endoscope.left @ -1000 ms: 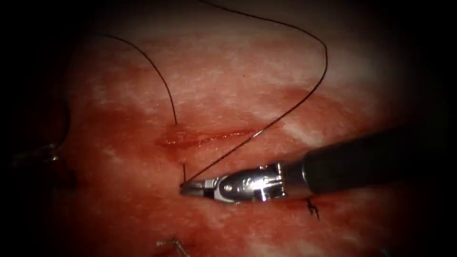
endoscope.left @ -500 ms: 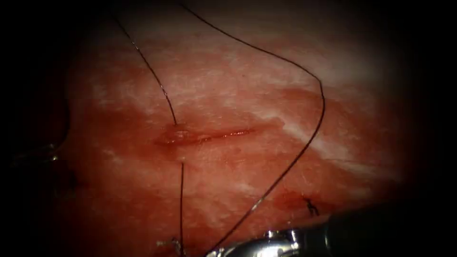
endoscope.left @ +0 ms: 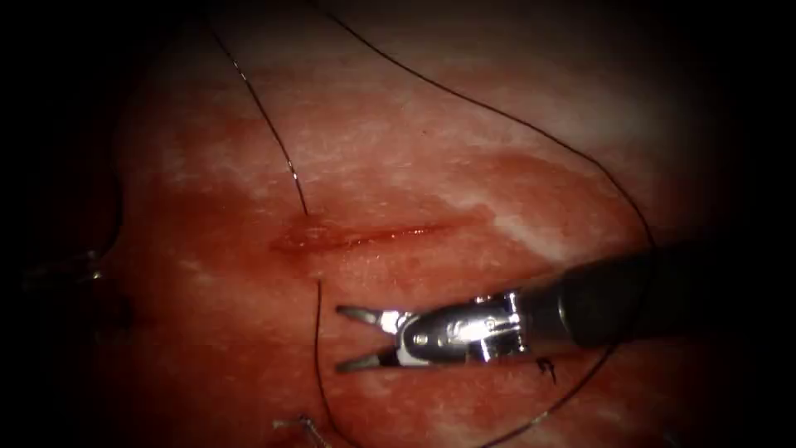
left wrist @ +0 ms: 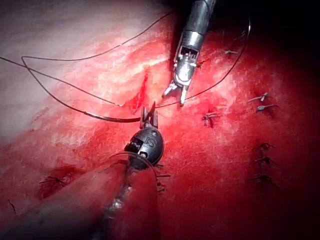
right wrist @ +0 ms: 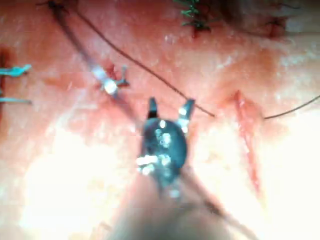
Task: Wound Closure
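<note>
Open ground: bare tissue (endoscope.left: 398, 141) above the cut (endoscope.left: 365, 239), crossed by two thin strands alone.
Below the cut: right claw (endoscope.left: 352, 338), jaws spread and holding nothing, shaft running off to the right.
Thread (endoscope.left: 317, 348): dropping from the cut just left of the claw tips, then looping under the shaft and up the right side.
Right-hand side: a single old stitch by the shaft.
Left claw (left wrist: 149, 113): at the far left edge, holding the needle.
</note>
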Motion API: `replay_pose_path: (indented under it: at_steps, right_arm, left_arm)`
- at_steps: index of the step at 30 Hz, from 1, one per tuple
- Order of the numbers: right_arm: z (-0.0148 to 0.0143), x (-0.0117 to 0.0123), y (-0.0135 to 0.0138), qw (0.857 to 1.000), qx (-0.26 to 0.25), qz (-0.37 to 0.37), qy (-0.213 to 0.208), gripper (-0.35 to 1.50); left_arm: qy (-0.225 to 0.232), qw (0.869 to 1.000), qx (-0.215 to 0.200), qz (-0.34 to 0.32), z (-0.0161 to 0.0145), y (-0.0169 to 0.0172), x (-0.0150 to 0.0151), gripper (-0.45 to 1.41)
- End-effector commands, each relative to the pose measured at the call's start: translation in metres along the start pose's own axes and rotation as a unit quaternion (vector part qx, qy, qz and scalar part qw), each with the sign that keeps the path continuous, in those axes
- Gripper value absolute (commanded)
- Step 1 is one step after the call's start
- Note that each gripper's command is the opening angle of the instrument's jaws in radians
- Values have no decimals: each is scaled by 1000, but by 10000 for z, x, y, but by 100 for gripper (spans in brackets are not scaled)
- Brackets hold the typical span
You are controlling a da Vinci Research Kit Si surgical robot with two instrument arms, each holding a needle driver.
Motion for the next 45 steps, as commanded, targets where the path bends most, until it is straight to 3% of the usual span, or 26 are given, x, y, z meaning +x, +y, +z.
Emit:
replay_pose_path:
  at_steps: [1,7,18,25,32,33,35,41,45]
  right_arm:
    - [14,-22,7,1000,-7,-2,-4,113]
    - [37,-33,4,1000,0,-7,1,104]
    - [54,-28,14,1000,-4,-3,0,93]
    - [58,-30,15,1000,1,-3,3,46]
    - [56,-29,15,1000,5,-3,1,22]
    - [57,-29,15,1000,6,-3,2,10]
    - [56,-28,14,1000,12,-7,5,-35]
    - [49,-24,3,999,28,-10,-13,-35]
    - [38,-6,-25,999,43,-12,-9,-35]
  left_arm:
    - [0,1000,-1,-2,3,8,-6,-45]
    - [0,1000,-1,-2,3,8,-6,-45]
    - [0,1000,-1,-2,3,8,-6,-45]
    - [0,1000,-1,-1,2,8,-7,-45]
    - [0,1000,-1,-4,2,9,-7,-45]
    - [0,1000,-1,-4,2,9,-7,-45]
    - [0,1000,-1,-4,2,9,-7,-45]
    - [0,1000,-2,-4,2,8,-7,-45]
    - [0,1000,-2,-4,1,8,-7,-45]
